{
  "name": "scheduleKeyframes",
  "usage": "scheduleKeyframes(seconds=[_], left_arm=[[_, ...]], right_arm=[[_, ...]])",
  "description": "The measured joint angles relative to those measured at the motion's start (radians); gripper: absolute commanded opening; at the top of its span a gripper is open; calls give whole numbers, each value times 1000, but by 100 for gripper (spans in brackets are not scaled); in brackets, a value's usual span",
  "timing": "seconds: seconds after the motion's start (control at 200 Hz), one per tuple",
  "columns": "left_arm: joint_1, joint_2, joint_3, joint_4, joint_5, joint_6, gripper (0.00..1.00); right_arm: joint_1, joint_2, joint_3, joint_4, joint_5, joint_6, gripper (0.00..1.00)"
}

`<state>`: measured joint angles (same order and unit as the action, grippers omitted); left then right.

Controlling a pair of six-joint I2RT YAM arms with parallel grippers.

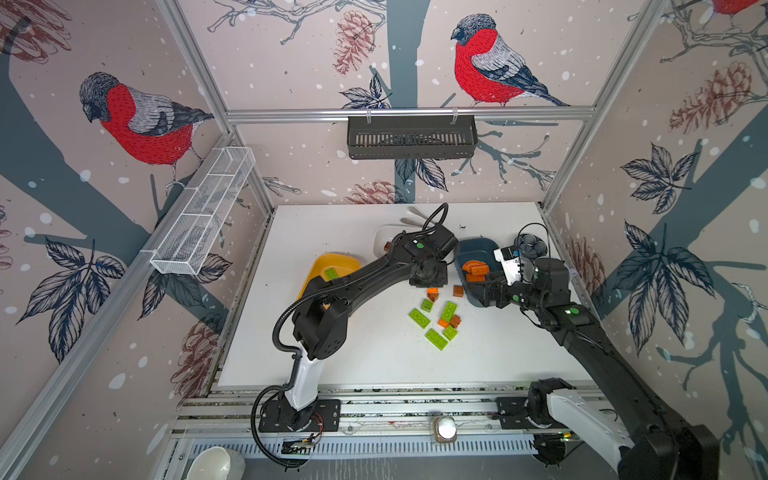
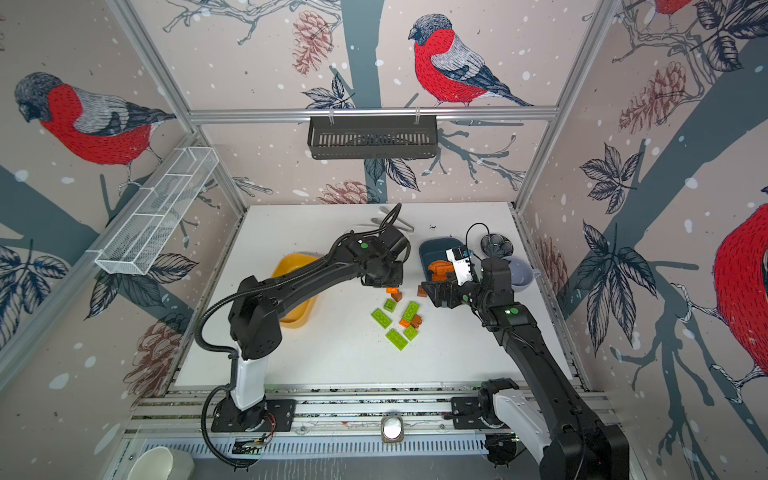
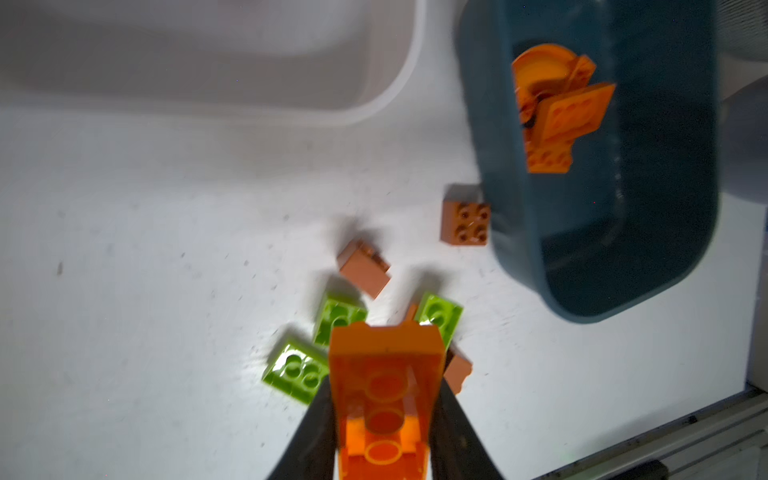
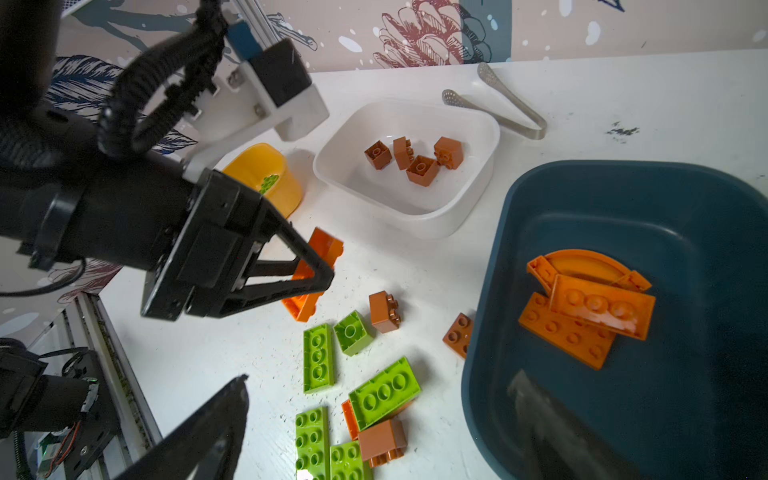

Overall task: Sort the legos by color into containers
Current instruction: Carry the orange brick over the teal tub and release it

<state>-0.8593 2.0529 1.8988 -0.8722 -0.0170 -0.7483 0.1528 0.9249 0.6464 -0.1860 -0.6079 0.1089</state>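
Observation:
My left gripper (image 3: 384,419) is shut on an orange plate (image 3: 384,374) and holds it well above the table, beside the loose legos (image 1: 440,320): green plates, brown cubes and one orange piece. The right gripper (image 4: 382,415) stands open and empty, one finger over the table and the other over the teal tub (image 4: 623,208). That tub holds orange plates and an arch (image 4: 582,316). Several brown cubes (image 4: 415,160) lie in the white tub (image 4: 449,220). A green lego (image 1: 331,273) sits in the yellow tub (image 1: 336,259).
Metal tongs (image 4: 498,104) lie at the back of the table. A grey mug (image 2: 519,272) and a dark flower dish (image 2: 494,245) stand behind the right arm. One brown cube (image 3: 465,222) rests against the teal tub's wall.

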Motion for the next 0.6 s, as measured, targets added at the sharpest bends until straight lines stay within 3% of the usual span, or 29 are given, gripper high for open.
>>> scheduleKeyframes(seconds=[0.185,0.415,0.52,0.6], left_arm=[[24,186,278,95,63,80,29],[48,311,318,298,199,119,29],[48,341,320,391,247,119,35],[47,352,317,454,267,121,48]], right_arm=[[-19,-27,15,-1,34,1,100],[-40,-48,21,-17,53,0,99],[-50,-55,24,-23,57,0,99],[-53,-55,25,-26,57,0,99]])
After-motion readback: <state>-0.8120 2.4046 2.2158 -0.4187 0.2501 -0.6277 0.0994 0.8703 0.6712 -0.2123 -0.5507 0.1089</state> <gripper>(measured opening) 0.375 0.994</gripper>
